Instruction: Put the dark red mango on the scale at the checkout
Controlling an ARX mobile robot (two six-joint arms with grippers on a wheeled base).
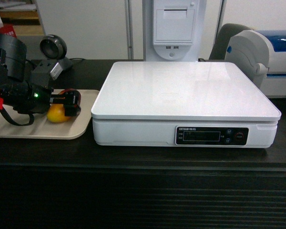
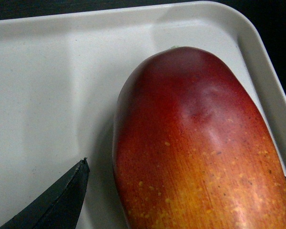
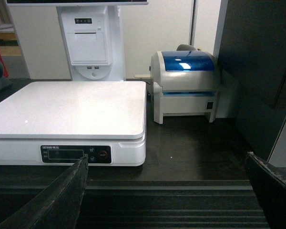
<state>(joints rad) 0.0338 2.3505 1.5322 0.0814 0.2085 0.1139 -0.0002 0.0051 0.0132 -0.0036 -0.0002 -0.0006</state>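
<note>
Head view: left gripper (image 1: 69, 104) reaches low over the flat beige tray (image 1: 76, 130), fingers straddling the oblong dark red, orange-yellow mango (image 1: 57, 114), beside the glossy white platform scale (image 1: 181, 90).

Left wrist view: fingers apart, not yet clamped; closing across the mango's (image 2: 200, 143) middle should prevent rolling.

Right wrist view: right gripper (image 3: 167, 191) spread open, empty, facing the dark ribbed checkout counter (image 3: 181, 205).

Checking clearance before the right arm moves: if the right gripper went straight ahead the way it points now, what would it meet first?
Probably the front of the scale or the checkout counter beside it; the right gripper is open and depth is unclear.
</note>
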